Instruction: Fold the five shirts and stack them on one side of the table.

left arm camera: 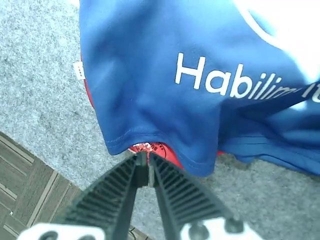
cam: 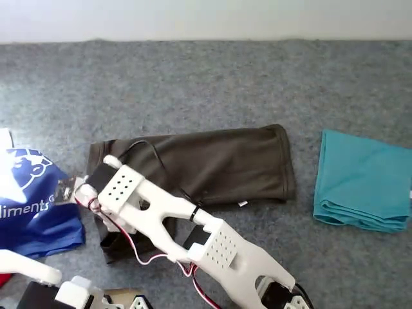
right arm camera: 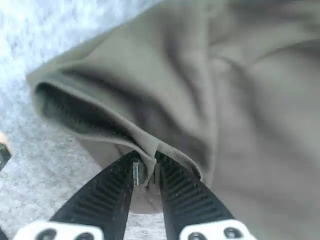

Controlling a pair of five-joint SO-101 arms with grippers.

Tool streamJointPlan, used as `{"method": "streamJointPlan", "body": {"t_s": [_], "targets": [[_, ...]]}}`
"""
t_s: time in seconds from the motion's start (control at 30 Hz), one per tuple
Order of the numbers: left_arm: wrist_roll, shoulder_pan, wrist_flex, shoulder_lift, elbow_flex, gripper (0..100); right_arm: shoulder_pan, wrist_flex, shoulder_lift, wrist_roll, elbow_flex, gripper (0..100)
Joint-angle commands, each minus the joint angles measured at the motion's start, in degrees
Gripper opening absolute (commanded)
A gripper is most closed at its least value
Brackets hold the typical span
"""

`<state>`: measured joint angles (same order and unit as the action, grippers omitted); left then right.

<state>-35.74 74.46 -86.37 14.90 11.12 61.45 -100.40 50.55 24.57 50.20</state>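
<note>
**Q:** Where is the olive shirt lying, and what is gripping it?

**A:** The olive shirt is lying stretched lengthwise across the middle of the grey counter. The right claw is clamping a fold of its cloth just beside an open hem, with the jaws pressing together on the fabric. This is happening at the end of the olive shirt that is farthest from the teal shirt. The white right arm is reaching across the olive shirt's near edge and is covering part of it.

**Q:** What is lying around the olive shirt?

**A:** The teal shirt is sitting folded, well apart from one end of the olive shirt. A blue shirt with white lettering is lying crumpled near the opposite, gripped end. A red shirt is showing from under the blue shirt's hem. The left claw is hovering over that hem, on the blue shirt's side away from the olive shirt. Its jaws are meeting, and nothing is visibly caught between them. A wooden floor is showing past the counter's edge there.
</note>
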Motion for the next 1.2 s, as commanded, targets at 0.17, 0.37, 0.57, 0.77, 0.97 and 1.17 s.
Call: {"method": "streamJointPlan", "body": {"t_s": [0.17, 0.37, 0.57, 0.77, 0.97, 1.17], "targets": [[-0.09, -0.44, 0.62, 0.18, -0.22, 2, -5.67, -1.98, -5.32, -0.53, 8.09, 0.9], [-0.09, -0.44, 0.62, 0.18, -0.22, 2, -10.33, 1.45, -5.14, -3.25, 8.62, 0.9], [-0.09, -0.53, 0.62, 0.18, -0.22, 2, -12.44, 4.97, -0.75, -5.54, 8.97, 0.9], [-0.09, -0.53, 0.62, 0.18, -0.22, 2, -12.53, 5.32, 1.89, -6.15, 8.97, 12.5], [-0.09, -0.53, 0.62, 0.18, 0.84, 2, -16.13, 7.25, 2.24, -12.92, 9.05, 24.5], [-0.09, -0.44, 2.46, 0.62, 3.03, 2, -15.78, 0.22, -1.45, -9.05, 9.05, 14.3]]}}
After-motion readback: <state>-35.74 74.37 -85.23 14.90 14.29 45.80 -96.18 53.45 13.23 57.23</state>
